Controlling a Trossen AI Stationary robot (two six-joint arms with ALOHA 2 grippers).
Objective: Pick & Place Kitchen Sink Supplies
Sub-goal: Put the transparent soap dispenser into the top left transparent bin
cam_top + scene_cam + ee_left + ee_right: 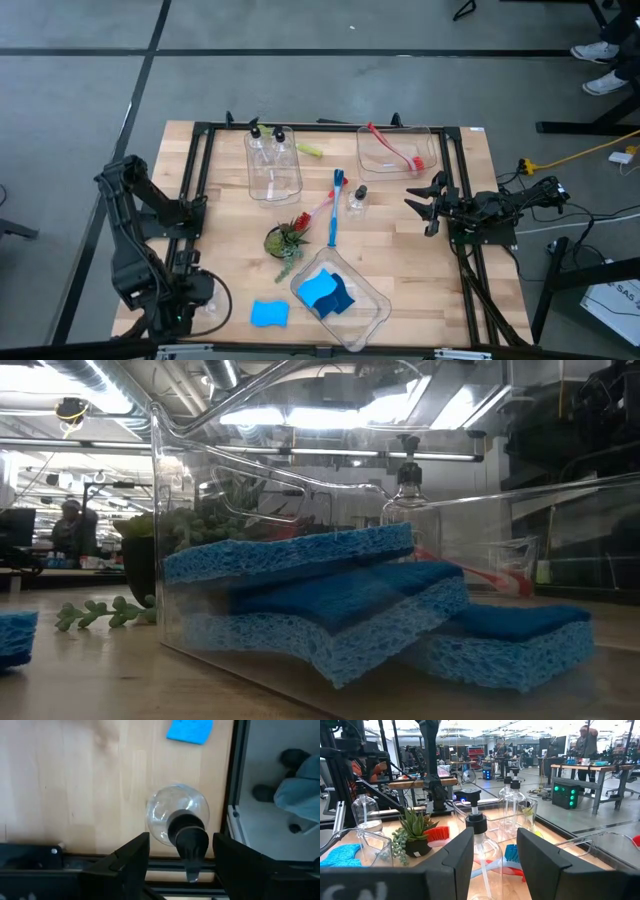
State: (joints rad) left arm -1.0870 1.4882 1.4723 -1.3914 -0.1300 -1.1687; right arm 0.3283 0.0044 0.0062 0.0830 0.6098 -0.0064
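Left gripper [177, 865] hangs over a pump bottle [177, 817] at the table's near-left corner, jaws half-open, straddling it for a grab. Right gripper [425, 203] waits half-open at the right edge.

From my overhead feed the wooden table [225, 215] carries three clear plastic bins: one upright bin [273, 168] at about eleven o'clock from the table's centre, a second bin [396, 150] at one o'clock near the far edge, and a third bin [364, 305] at six o'clock, turned at an angle. A small potted plant [287, 239] sits just left of centre, trailing a green strand towards seven o'clock. Far off in the room, a person [586, 740] stands at a workbench [585, 769].
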